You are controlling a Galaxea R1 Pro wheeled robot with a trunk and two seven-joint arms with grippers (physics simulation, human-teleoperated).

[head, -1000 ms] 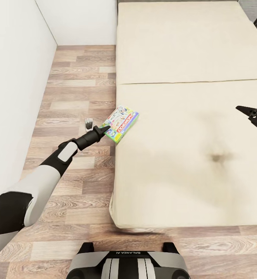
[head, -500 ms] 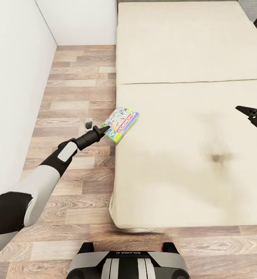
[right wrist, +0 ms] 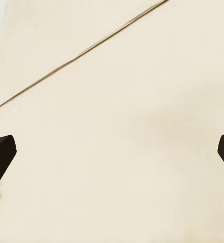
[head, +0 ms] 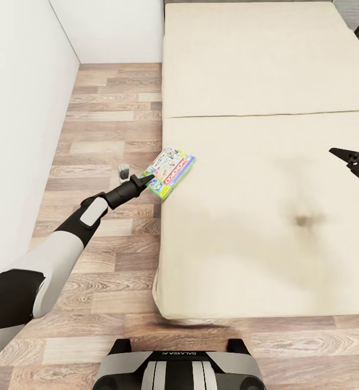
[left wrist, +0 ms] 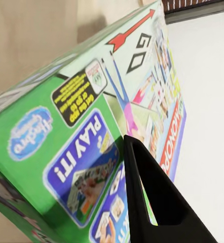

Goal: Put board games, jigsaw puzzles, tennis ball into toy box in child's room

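The white-and-green Monopoly box (head: 171,171) lies at the left edge of the bed (head: 266,216), its near corner sticking out over the floor. My left gripper (head: 145,180) is shut on that corner. In the left wrist view one black finger (left wrist: 147,197) lies across the box's printed top (left wrist: 86,147), and the other finger is hidden under it. Out at the right, my right gripper (head: 343,154) hovers open over the cream mattress (right wrist: 117,101) with nothing between its fingers.
The small grey object (head: 124,172) above the wood plank floor (head: 103,124) just left of the box is part of my left wrist. A white wall (head: 22,108) runs along the left of the floor strip. My base (head: 179,368) sits at the bed's foot.
The Monopoly box and my left gripper have shifted very slightly up and to the right. The right arm has not moved.
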